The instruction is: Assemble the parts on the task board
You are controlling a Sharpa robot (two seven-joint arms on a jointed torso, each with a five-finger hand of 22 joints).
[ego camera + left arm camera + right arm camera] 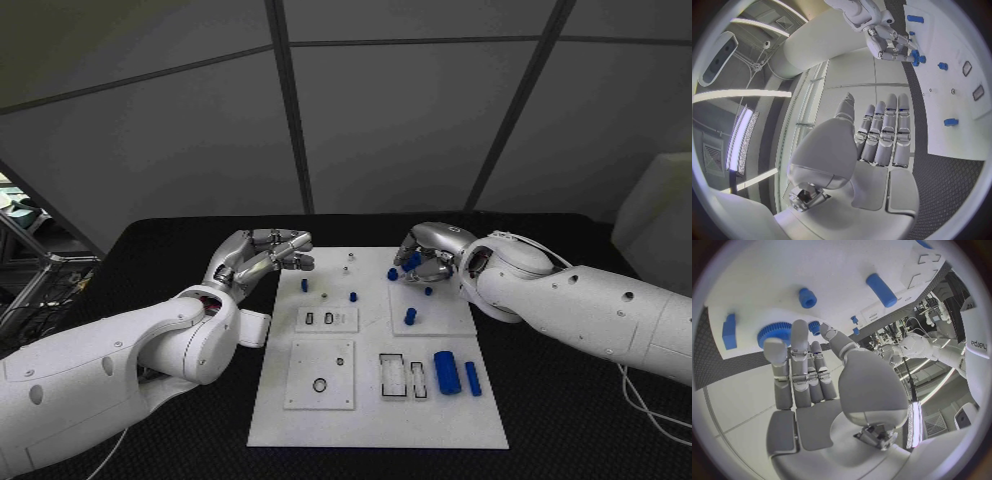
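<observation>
Task board (378, 420), the white plate, is seen in the middle of the head view, laid flat on the black counter (577, 420) so that both arms can reach it from either side. Small blue parts are spread over its upper half, some standing upright as pegs, among them one (410, 316) right of centre; two longer blue cylinders (447, 372) are laid side by side at the lower right of the plate, beside rectangular recesses (392, 373), presumably waiting to be seated.

The right hand (427, 256) is held over the upper right part of the board, its fingers curled downward around a blue piece. In the right wrist view a blue toothed wheel (774, 333) is seen just at the fingertips (798, 330), partly hidden by them; whether it is actually pinched or only touched cannot be told. The hand seems to be posed this way so that the wheel can be gripped or pressed onto the board.

The left hand (271, 250) is kept at the upper left edge of the board, off the parts. In the left wrist view its fingers (884, 132) are stretched out nearly straight and close together, with nothing held between them. It is judged to be parked there so that the right hand's work is left unobstructed.

The task is judged to be at an early stage, since several parts are lying loose.
</observation>
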